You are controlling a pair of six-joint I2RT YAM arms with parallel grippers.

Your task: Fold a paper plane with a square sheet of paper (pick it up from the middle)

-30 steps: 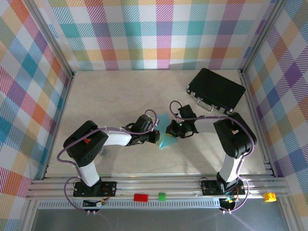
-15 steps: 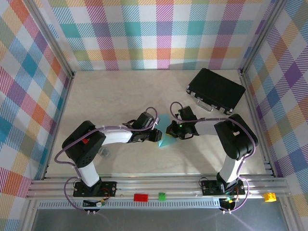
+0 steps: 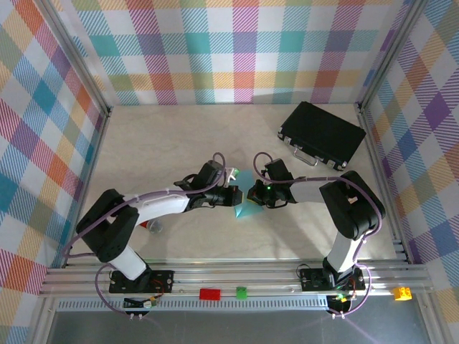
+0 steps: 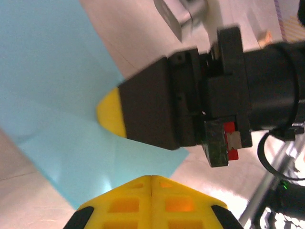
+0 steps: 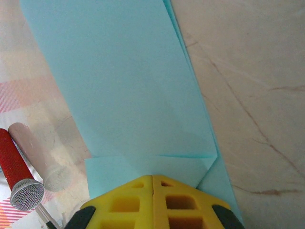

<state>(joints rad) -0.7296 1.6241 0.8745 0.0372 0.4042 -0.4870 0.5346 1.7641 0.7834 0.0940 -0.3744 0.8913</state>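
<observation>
Paper sheet (image 3: 247,206), thin, smooth and light-blue, folded into a crisp-creased pointed wedge, lies mid-table on the pale veined tabletop (image 3: 172,143). At its left edge the left gripper (image 3: 233,195) hovers shut above it. The right gripper (image 3: 252,193) presses down on the sheet. A black rectangular case (image 3: 323,134) sits well apart at far right, with bare tabletop around.

left claw (image 3: 234,195) has risen higher over paper (image 3: 248,209).
</observation>
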